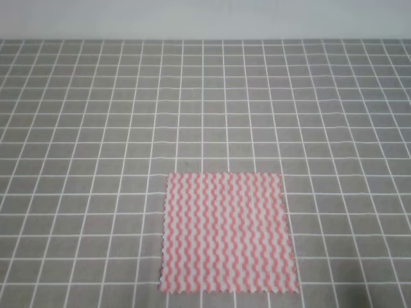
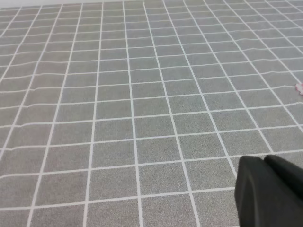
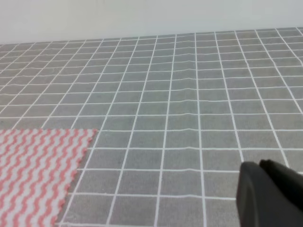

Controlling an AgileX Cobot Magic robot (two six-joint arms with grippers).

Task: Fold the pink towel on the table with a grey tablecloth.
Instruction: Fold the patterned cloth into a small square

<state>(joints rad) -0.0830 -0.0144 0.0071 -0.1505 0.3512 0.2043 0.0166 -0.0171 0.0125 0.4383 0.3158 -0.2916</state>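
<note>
The pink towel [image 1: 228, 232] lies flat and unfolded on the table with a grey tablecloth [image 1: 96, 128], near the front edge of the exterior high view, slightly right of centre. Only a dark, blurred bit of the right arm shows in that view, at the bottom right edge. In the left wrist view, the left gripper [image 2: 264, 159] sits at the bottom right over bare cloth, its dark fingers pressed together; a pink sliver of the towel [image 2: 299, 88] peeks in at the right edge. The right gripper [image 3: 259, 163] appears the same way, fingers together, with the towel's corner [image 3: 38, 170] well to its left.
White grid lines cover the grey cloth in every direction. A pale wall [image 1: 205, 19] runs behind the table's far edge. Slight ripples [image 3: 189, 85] cross the tablecloth.
</note>
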